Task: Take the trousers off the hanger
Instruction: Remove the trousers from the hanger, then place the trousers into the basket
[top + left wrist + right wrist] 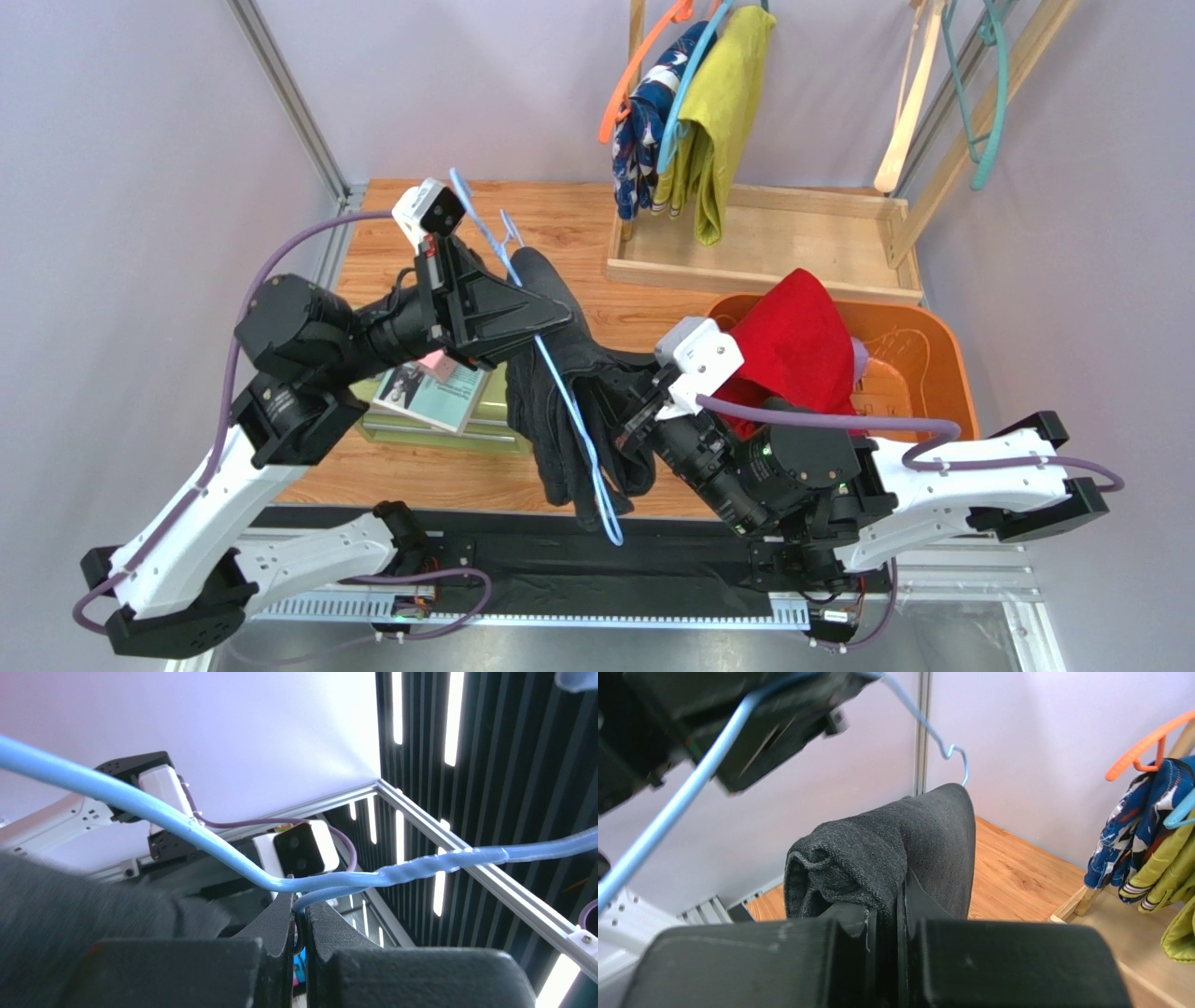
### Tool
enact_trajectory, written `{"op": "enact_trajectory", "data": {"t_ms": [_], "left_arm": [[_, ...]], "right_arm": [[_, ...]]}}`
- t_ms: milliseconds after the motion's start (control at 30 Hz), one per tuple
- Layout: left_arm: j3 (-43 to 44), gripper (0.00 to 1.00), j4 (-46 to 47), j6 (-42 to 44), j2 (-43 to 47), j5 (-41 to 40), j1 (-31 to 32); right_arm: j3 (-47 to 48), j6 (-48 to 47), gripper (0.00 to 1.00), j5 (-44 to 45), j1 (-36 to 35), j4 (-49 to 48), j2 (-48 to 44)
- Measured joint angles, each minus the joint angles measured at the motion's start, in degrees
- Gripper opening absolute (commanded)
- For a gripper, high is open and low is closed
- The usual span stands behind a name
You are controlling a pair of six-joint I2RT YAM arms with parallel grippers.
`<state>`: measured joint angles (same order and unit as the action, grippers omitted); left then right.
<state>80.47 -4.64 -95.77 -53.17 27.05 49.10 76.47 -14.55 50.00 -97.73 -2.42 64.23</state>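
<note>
Black trousers (561,406) hang over a light blue wire hanger (561,385) above the table's near middle. My left gripper (540,329) is shut on the hanger wire (210,847), pinched between its fingertips (284,913). My right gripper (624,420) is shut on a fold of the black trousers (906,847), right below the hanger. Red trousers (793,343) lie in the orange basket (926,350). Navy patterned trousers (648,126) and yellow-green trousers (723,112) hang on hangers at the back.
A wooden rack (765,238) stands at the back with an orange hanger (1151,742) and empty teal (989,84) and pale (912,98) hangers. A book on a green box (435,399) lies under my left arm. The frame post (288,98) rises at the back left.
</note>
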Motion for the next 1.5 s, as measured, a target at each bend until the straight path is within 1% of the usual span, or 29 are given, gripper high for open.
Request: {"op": "enact_trajectory", "data": {"t_ms": [133,267,400,600,767,867,933,1067,1300,1400,1500], "left_arm": [[-5.88,0.0,-0.31,0.28,5.03,-2.91,0.0],[-10.88,0.0,-0.28,0.28,8.66,-4.48,0.0],[-14.12,0.0,-0.22,0.15,10.64,-5.57,0.0],[-15.82,0.0,-0.68,0.26,11.87,-6.6,0.0],[-17.4,0.0,-1.22,0.31,12.81,-6.67,0.0],[-18.4,0.0,-1.7,0.39,13.33,-6.64,0.0],[-18.99,0.0,-2.03,0.55,13.64,-6.64,0.0],[-19.98,0.0,-2.62,0.5,14.03,-6.62,0.0],[-20.11,0.0,-2.6,0.5,13.07,-5.68,0.0],[-20.11,0.0,-1.66,0.33,11.67,-4.61,0.0],[-20.11,0.0,-0.55,0.07,9.55,-3.34,0.0]], "right_arm": [[0.07,-0.17,0.0,2.84,0.02,-6.49,1.4],[2.43,-1.03,0.0,3.91,0.04,-9.75,3.04],[7.67,-4.07,0.0,4.48,0.55,-10.73,4.72],[17.0,-9.4,0.0,3.91,4.04,-11.61,5.7],[24.3,-15.61,0.0,3.32,6.64,-12.13,5.95],[28.92,-20.98,0.0,2.71,7.48,-12.04,6.64],[30.36,-25.07,0.0,2.08,7.69,-12.41,6.67],[28.81,-32.76,0.0,1.95,8.48,-13.33,4.68],[17.81,-43.52,0.0,6.08,10.36,-14.29,-5.7],[15.54,-44.33,0.0,8.13,10.45,-11.41,-11.54],[16.13,-41.48,0.0,10.03,10.45,-3.67,-17.44]]}}
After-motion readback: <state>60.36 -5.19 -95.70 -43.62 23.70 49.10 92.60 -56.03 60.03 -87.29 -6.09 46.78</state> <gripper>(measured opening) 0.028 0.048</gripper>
